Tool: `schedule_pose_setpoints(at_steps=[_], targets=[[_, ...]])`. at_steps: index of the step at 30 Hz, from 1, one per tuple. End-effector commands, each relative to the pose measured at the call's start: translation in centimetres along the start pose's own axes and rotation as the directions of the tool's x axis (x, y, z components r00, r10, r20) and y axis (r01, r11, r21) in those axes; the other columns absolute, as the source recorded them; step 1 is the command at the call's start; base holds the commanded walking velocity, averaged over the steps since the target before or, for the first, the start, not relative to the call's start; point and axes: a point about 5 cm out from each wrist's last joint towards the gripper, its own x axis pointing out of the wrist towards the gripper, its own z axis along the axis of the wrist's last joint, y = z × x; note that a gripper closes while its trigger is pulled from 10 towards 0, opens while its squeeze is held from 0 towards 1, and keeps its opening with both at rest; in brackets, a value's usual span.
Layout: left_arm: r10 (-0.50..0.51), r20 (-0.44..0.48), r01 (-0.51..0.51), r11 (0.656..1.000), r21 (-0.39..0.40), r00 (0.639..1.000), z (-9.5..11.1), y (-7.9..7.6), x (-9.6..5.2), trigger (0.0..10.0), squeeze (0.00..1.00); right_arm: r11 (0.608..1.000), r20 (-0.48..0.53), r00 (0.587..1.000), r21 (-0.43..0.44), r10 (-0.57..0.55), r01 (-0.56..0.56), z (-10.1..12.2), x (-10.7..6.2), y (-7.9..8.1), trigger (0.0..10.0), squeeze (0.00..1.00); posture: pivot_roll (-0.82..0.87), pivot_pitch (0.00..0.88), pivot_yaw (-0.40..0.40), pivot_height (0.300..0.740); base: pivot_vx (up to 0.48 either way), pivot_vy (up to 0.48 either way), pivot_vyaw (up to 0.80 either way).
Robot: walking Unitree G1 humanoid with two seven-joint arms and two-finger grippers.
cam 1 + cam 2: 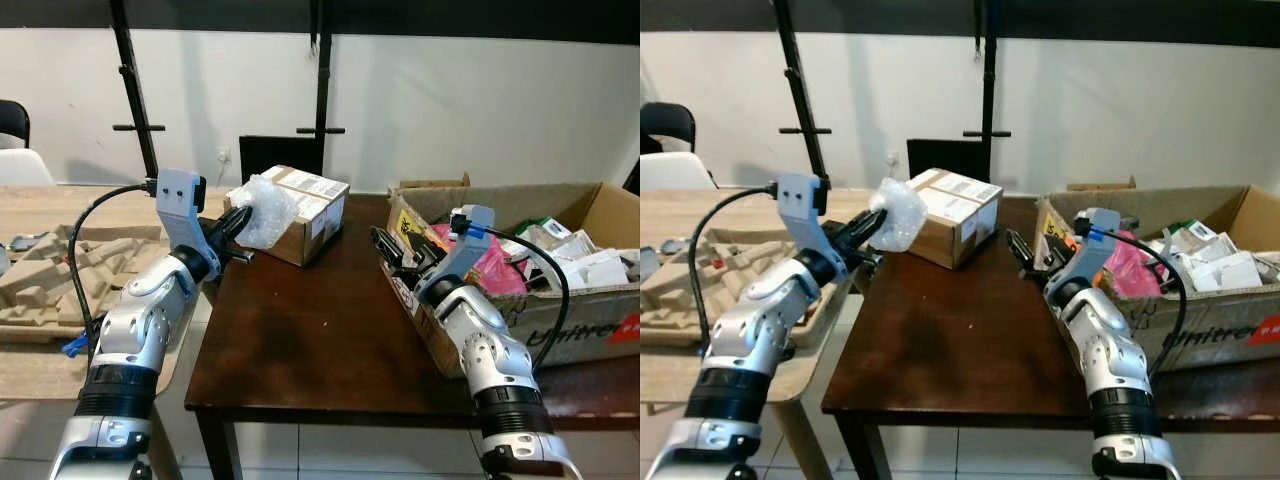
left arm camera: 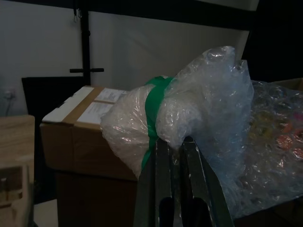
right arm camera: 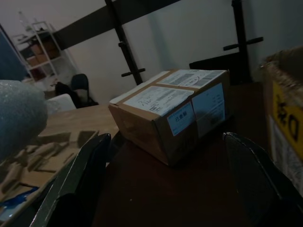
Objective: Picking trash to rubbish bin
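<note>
My left gripper (image 1: 238, 222) is shut on a wad of clear bubble wrap (image 1: 266, 209) bound with green tape (image 2: 152, 118), held in the air at the dark table's far left corner, just in front of a small cardboard box (image 1: 300, 212). My right gripper (image 1: 388, 246) stands open with nothing between its fingers (image 3: 80, 179), over the dark table (image 1: 320, 340) beside the left wall of a large open cardboard box (image 1: 560, 310) holding packaging trash, including a pink bag (image 1: 490, 262).
A light wooden table (image 1: 60, 200) on the left carries a moulded pulp tray (image 1: 60, 280). Black stand poles (image 1: 135, 90) and a white wall rise behind. A black chair back (image 1: 280, 155) stands beyond the dark table.
</note>
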Motion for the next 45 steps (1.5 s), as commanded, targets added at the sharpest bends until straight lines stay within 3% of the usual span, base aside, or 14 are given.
schedule_pose_setpoints(at_steps=[1,19,33,45], targets=[[0.011,-0.01,-0.011,1.0,0.014,1.0,-0.04,0.54,-0.43,10.0,0.0,1.0,-0.004,1.0,0.011,0.008,-0.008,-0.25,0.09,0.21,10.0,0.0,0.08,0.012,-0.054,0.74,0.0,0.0,0.0],[-0.047,-0.006,0.047,0.999,0.006,0.999,0.16,0.24,-0.53,10.0,0.0,1.0,-0.014,1.0,0.011,-0.001,0.001,-0.25,-0.09,-0.57,10.0,0.0,0.08,0.015,-0.051,0.74,0.0,0.0,0.0],[-0.017,-0.018,0.016,1.0,-0.018,1.0,-0.63,0.33,-0.86,10.0,0.0,1.0,-0.031,0.999,0.001,0.013,-0.013,-0.56,-0.21,-0.17,10.0,0.0,0.08,0.024,-0.054,0.74,0.0,0.0,0.0],[-0.016,-0.024,0.016,1.0,-0.019,1.0,-0.75,0.25,-0.92,10.0,0.0,1.0,-0.035,0.999,0.0,0.017,-0.017,-0.55,-0.25,-0.13,10.0,0.0,0.08,0.03,-0.056,0.74,-0.253,0.0,0.0]])
